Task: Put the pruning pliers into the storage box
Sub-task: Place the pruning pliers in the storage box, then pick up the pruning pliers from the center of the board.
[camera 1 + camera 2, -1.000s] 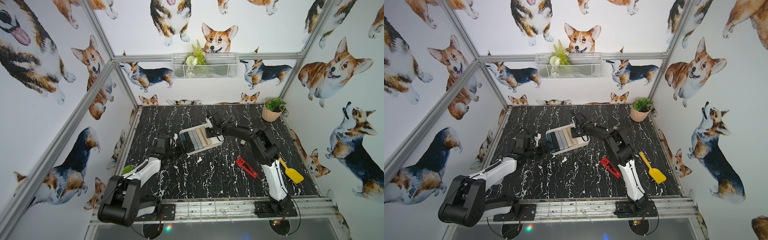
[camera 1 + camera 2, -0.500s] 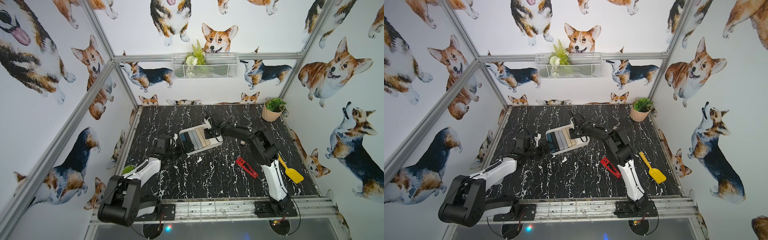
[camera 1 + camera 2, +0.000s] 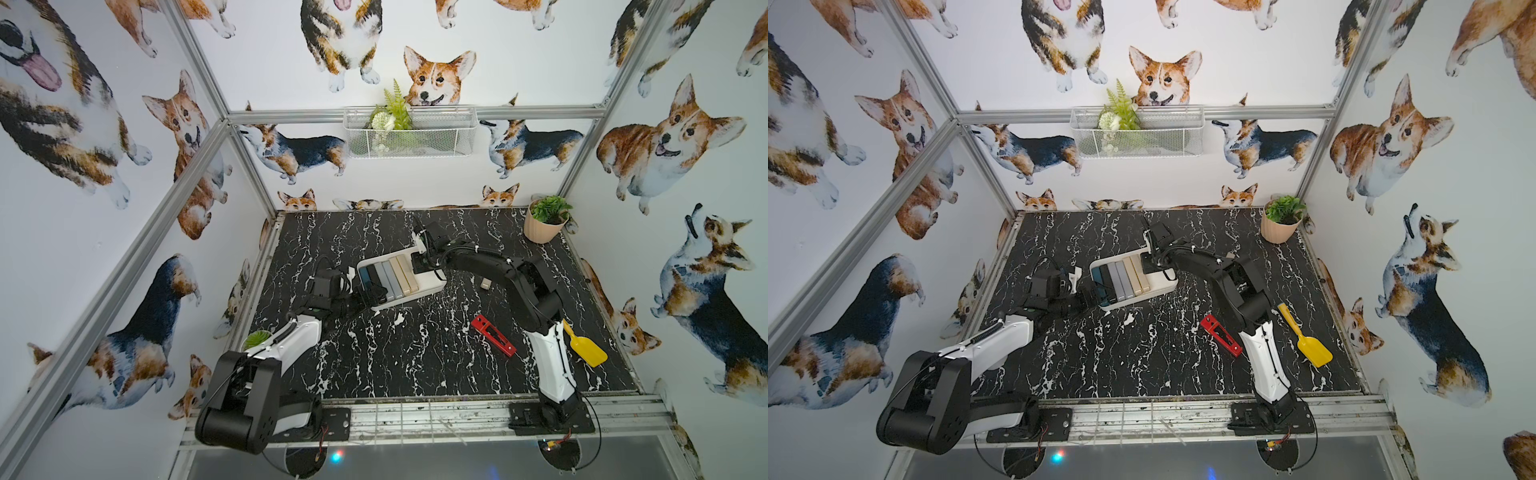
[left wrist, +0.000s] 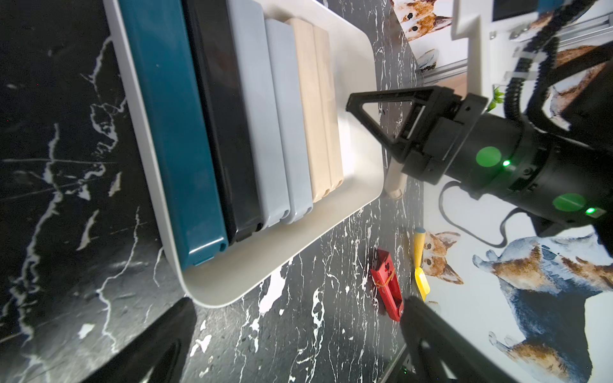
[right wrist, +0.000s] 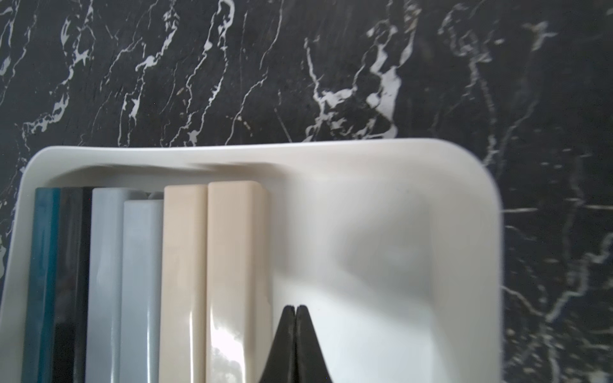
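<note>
Though spread wide, grips nothing: left gripper (image 3: 371, 292), fully released. Straddles one rounded corner of shallow white plastic storage box (image 4: 232, 291); in left wrist view, corner ahead of and between its fingers (image 4: 179, 318). Contact with rim: cannot tell.

Ahead of those fingers, inside box, six of the slim rectangular pruning pliers, laid lengthwise, side by side, pressed together. Closest to left fingers: teal bar (image 4: 172, 132). Then black bar (image 4: 219, 126), two light grey bars (image 4: 265, 116), two glossy beige bars (image 4: 315, 109), last one just beside right fingertips (image 5: 285, 331).

Clenched, pads pressed together, nothing between: right gripper (image 5: 295, 308). Tips over bare box floor, on far side of beige pair from left fingers. Touching floor or not: cannot tell.

Past right fingers, outside box: third beige bar (image 3: 485, 284) on black marble-pattern tabletop (image 3: 415, 365), near gripper's wrist, partly hidden behind it in left wrist view. Further right, well apart from both sets of fingers: red bar with black slots (image 3: 493, 336), flat on tabletop, outside box. Just beyond it, further still from fingers: yellow plastic long-handled shovel (image 3: 584, 349), also on tabletop, beside right arm's white lower link.
</note>
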Tool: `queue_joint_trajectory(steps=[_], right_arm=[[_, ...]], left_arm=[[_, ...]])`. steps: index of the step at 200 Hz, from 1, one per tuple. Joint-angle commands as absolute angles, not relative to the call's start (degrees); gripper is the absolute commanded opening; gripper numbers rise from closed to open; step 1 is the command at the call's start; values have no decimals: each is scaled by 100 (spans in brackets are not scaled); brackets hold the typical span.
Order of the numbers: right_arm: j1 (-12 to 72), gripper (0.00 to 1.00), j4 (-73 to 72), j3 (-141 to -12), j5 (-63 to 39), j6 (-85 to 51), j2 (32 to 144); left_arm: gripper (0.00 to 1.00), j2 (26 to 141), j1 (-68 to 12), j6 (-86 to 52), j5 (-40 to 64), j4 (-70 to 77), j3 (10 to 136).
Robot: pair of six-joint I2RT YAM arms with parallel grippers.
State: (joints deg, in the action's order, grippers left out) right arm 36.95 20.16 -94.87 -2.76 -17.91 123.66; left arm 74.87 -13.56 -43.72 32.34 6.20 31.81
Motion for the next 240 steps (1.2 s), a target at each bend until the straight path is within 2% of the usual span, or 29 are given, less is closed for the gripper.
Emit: queue_joint_trajectory(steps=[1, 88, 101, 133, 151, 162, 240], right_arm=[[3640, 0, 2113, -9360, -118, -1666, 12055], [3274, 0, 2556, -8685, 317, -1645, 10852], [3153, 3, 2540, -8480, 383, -1693, 10664], [2800, 21, 2433, -7918, 456, -1809, 10245], [2643, 41, 2319, -7607, 492, -1835, 9989], [2581, 49, 2237, -7411, 575, -1837, 9823], [2116, 61, 2288, -6739, 1077, -2245, 9305]], left_arm=[[100, 7515, -1354, -4406, 3280, 803, 3226], [100, 7551, -1356, -4306, 3250, 588, 3449], [100, 7528, -1358, -4325, 3256, 548, 3491], [100, 7479, -1354, -4216, 3205, 360, 3592], [100, 7510, -1345, -4158, 3186, 294, 3621], [100, 7536, -1345, -4153, 3179, 299, 3612], [100, 7565, -1345, -4165, 3190, 308, 3594]])
